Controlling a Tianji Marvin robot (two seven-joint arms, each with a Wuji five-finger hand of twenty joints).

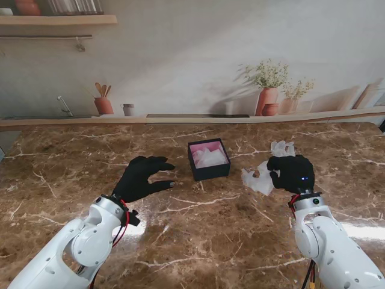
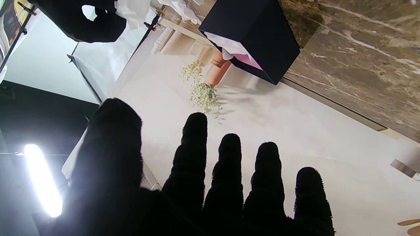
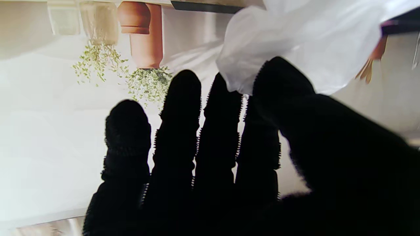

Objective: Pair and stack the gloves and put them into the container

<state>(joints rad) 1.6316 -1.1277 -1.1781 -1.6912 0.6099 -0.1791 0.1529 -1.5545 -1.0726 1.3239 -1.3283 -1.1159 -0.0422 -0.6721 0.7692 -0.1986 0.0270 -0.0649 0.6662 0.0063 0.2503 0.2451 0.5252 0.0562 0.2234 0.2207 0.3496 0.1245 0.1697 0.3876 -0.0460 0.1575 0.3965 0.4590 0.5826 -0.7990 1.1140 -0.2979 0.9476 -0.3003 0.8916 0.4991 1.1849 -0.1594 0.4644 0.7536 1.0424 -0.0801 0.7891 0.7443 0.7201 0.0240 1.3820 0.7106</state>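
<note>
A dark square box (image 1: pixel 209 159) with pink lining stands mid-table and holds something white and crumpled; it also shows in the left wrist view (image 2: pixel 252 39). My left hand (image 1: pixel 144 177) hovers left of the box, fingers (image 2: pixel 229 157) spread, holding nothing. Right of the box, my right hand (image 1: pixel 293 173) pinches a translucent white glove (image 1: pixel 257 179) between thumb and fingers. The right wrist view shows the glove (image 3: pixel 305 42) caught at the thumb tip. A second translucent glove (image 1: pixel 283 147) lies just beyond that hand.
The brown marble table (image 1: pixel 198 241) runs back to a ledge (image 1: pixel 192 118) along the wall. Bare table lies nearer to me between both arms and to the far left.
</note>
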